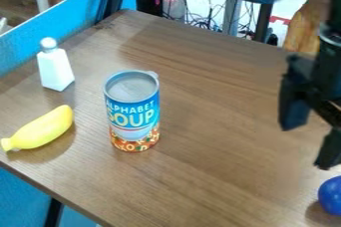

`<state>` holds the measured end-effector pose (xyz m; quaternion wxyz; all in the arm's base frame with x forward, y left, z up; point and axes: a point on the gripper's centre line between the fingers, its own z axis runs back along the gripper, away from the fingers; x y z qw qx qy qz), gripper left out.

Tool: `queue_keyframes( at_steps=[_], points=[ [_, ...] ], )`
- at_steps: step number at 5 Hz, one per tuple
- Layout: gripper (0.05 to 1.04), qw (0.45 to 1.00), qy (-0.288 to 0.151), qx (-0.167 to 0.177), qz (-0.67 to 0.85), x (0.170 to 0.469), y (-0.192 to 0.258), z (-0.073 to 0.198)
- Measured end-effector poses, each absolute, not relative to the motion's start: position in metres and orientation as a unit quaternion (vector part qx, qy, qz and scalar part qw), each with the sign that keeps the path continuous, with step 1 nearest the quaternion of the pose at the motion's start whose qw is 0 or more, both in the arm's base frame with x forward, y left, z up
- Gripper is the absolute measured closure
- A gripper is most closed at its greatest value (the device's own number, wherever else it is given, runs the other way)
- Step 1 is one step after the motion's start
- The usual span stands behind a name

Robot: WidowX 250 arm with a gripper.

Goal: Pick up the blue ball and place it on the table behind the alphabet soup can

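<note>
Tool (pixel 305 147) open, fingers apart, nothing between them. Sits above and slightly left of blue ball (pixel 331 195) in view, near it. Ball on worktop (pixel 220 181), round, no long axis. Left of ball: upright alphabet soup can (pixel 133 114); farther left, white bottle (pixel 56 68), yellow banana (pixel 41 130).

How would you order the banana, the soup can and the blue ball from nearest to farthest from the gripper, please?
1. Blue ball: just below the gripper in the picture, at the right edge.
2. Soup can: upright, left of centre.
3. Banana: far left.
</note>
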<state>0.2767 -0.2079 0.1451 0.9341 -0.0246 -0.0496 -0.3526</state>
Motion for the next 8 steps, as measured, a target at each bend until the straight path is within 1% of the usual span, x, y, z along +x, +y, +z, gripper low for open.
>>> queue_keyframes(
  at_steps=[1, 2, 3, 4, 5, 6, 7, 8],
  points=[
    [0.083, 0.929, -0.057, -0.037, -0.364, 0.282, -0.223, 0.147],
    [0.083, 0.929, -0.024, -0.029, -0.369, 0.296, -0.239, 0.135],
    [0.083, 0.927, -0.009, -0.022, -0.374, 0.300, -0.249, 0.125],
    [0.082, 0.928, -0.003, -0.023, -0.373, 0.303, -0.253, 0.109],
    [0.083, 0.928, 0.010, -0.019, -0.371, 0.309, -0.258, 0.101],
    [0.083, 0.928, 0.041, -0.009, -0.369, 0.308, -0.256, 0.077],
    [0.083, 0.929, 0.066, -0.010, -0.365, 0.306, -0.256, 0.059],
    [0.121, 0.929, 0.068, -0.009, -0.363, 0.305, -0.255, 0.057]
  ],
)
